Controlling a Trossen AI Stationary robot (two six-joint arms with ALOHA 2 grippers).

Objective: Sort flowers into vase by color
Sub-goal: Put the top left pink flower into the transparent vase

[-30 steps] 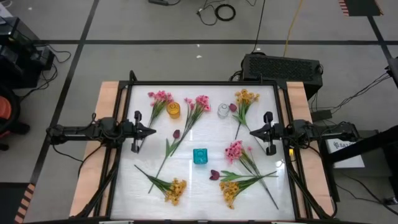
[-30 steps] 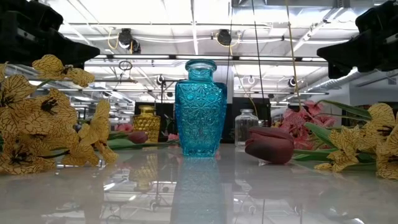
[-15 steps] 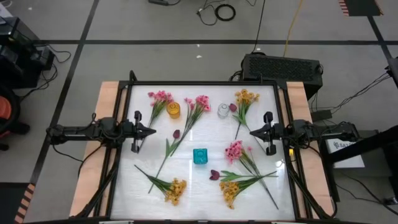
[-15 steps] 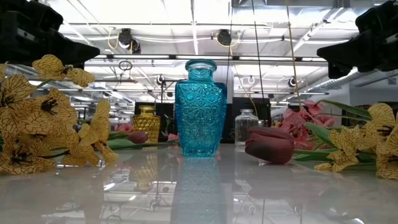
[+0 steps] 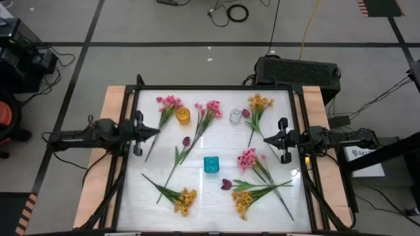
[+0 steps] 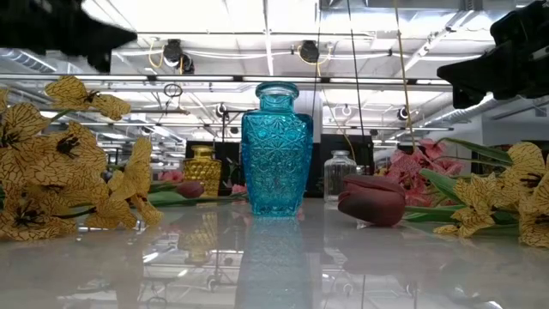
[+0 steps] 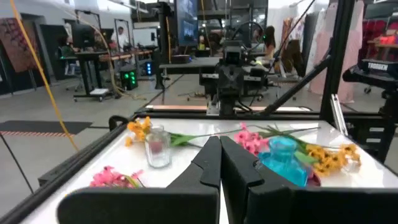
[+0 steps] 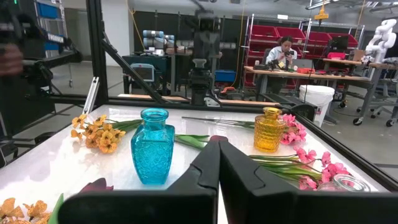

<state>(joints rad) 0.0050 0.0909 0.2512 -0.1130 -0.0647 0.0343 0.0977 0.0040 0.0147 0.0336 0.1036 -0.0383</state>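
The left gripper [image 5: 152,132] hangs at the table's [image 5: 131,190] left edge, well left of the blue vase [image 5: 210,164], its two dark fingers pressed together on nothing. The tabletop is white and glossy, mirroring the ceiling lights. Left of the blue vase lie a yellow sprig [image 5: 184,200] nearer the front and a pink sprig [image 5: 169,102] at the back, both on long green leafy stems. Just beside that pink one stands a squat amber vase [image 5: 183,115] of knobbly glass, then another pink sprig [image 5: 213,108]. The blue vase is square-shouldered pressed glass with a starburst pattern. A dark maroon bud [image 5: 226,184], smooth and tulip-like, lies just in front of it to the right; another, perhaps, near the small clear vase [image 5: 235,117]. Right of the blue vase lie more pink [image 5: 247,158] and yellow blossoms [image 5: 241,200] and a yellow cluster [image 5: 260,101] at the back. The right gripper [image 5: 269,139] waits, pinched closed and empty
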